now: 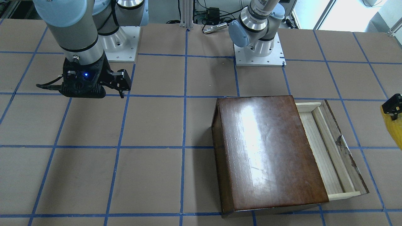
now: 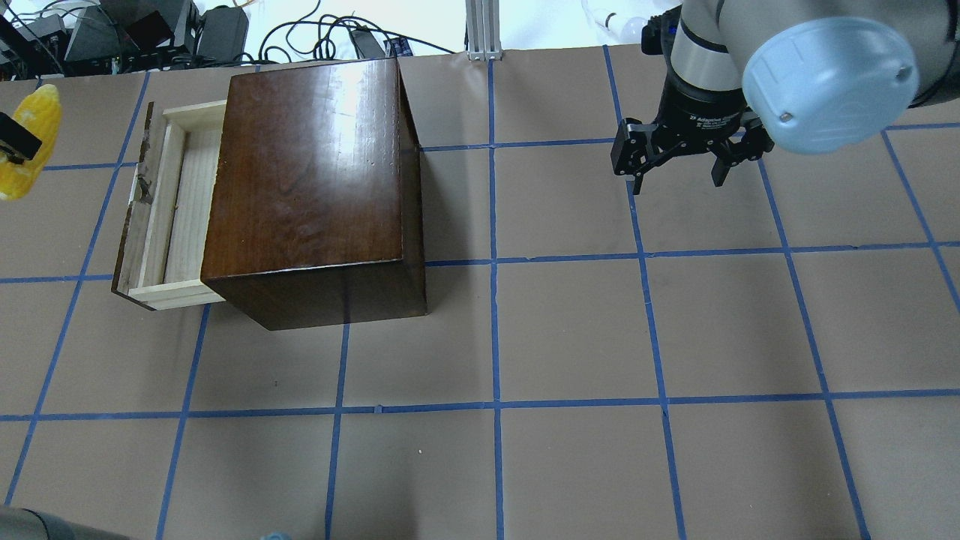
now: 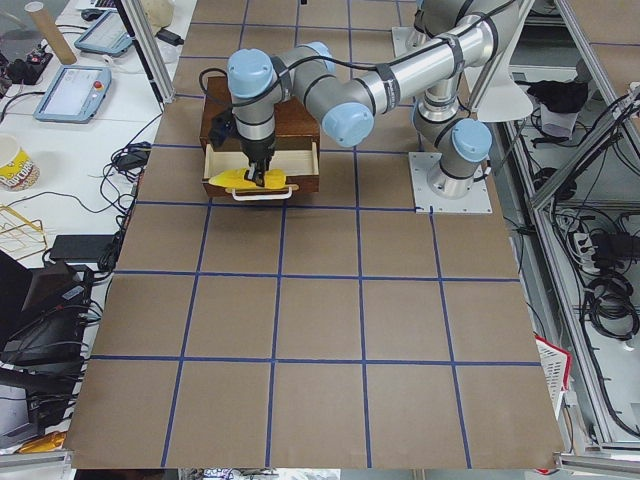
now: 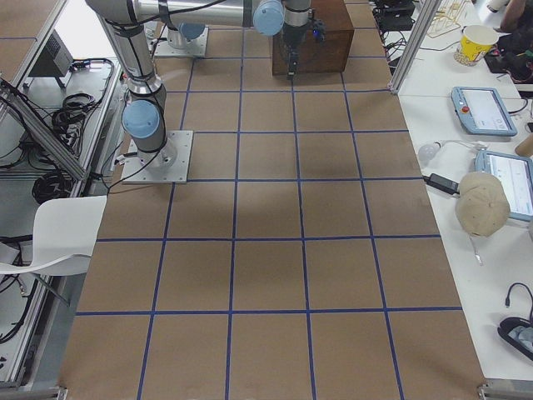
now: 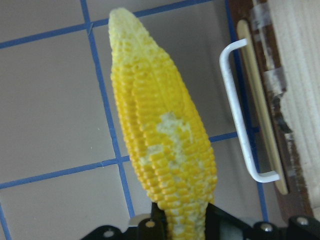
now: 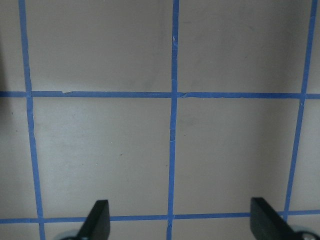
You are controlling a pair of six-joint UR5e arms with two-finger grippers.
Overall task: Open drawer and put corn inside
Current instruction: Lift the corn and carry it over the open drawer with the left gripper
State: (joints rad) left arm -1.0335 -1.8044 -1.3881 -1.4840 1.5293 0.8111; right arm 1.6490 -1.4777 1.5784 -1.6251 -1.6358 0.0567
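Observation:
The dark-brown box (image 2: 315, 172) stands on the table with its drawer (image 2: 176, 202) pulled out, the pale wood tray showing bare. The box (image 1: 267, 150) and drawer (image 1: 326, 147) also show in the front-facing view. My left gripper (image 2: 13, 144) is shut on the yellow corn (image 2: 41, 112) and holds it above the table, just outside the drawer's front panel. In the left wrist view the corn (image 5: 160, 140) hangs beside the white drawer handle (image 5: 240, 115). My right gripper (image 2: 679, 176) is open and empty, far from the box, over the table (image 6: 182, 222).
Blue tape lines grid the brown table top (image 2: 570, 330). The two arm bases (image 1: 259, 50) stand at the robot's side of the table. Cables and devices (image 2: 150, 30) lie beyond the far edge behind the box.

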